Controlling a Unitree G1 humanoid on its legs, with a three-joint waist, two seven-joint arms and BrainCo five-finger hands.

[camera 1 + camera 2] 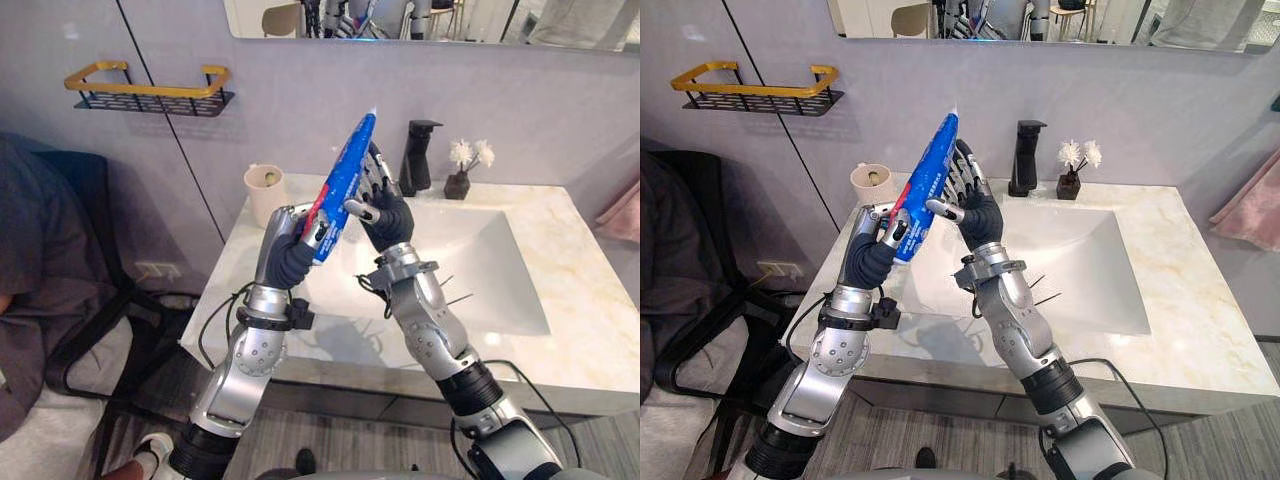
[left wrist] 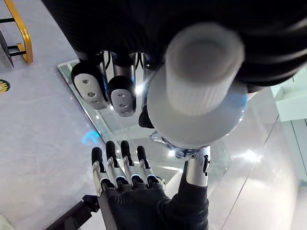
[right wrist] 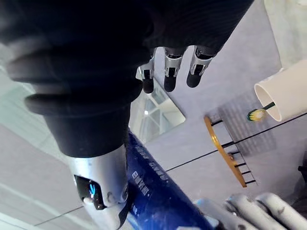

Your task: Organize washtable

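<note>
toothpaste tube (image 1: 343, 180) slants up at frame centre, cap end gripped in my curled left hand (image 1: 288, 255). my right hand (image 1: 388, 215) is open, fingers straight behind the tube. i'd close thumb and fingers firmly before the left lets go, then aim for the toothbrush cup (image 1: 262, 195) at centre left.

Eye views: down from before the sink (image 1: 480, 270); sharing sink and toothpaste tube (image 1: 345, 185);
Left wrist: close under the tube's cap (image 2: 204, 67), facing the mirror (image 2: 230, 163);
Right wrist: close along the tube, facing the shelf (image 3: 221, 148) left of the sink
</note>
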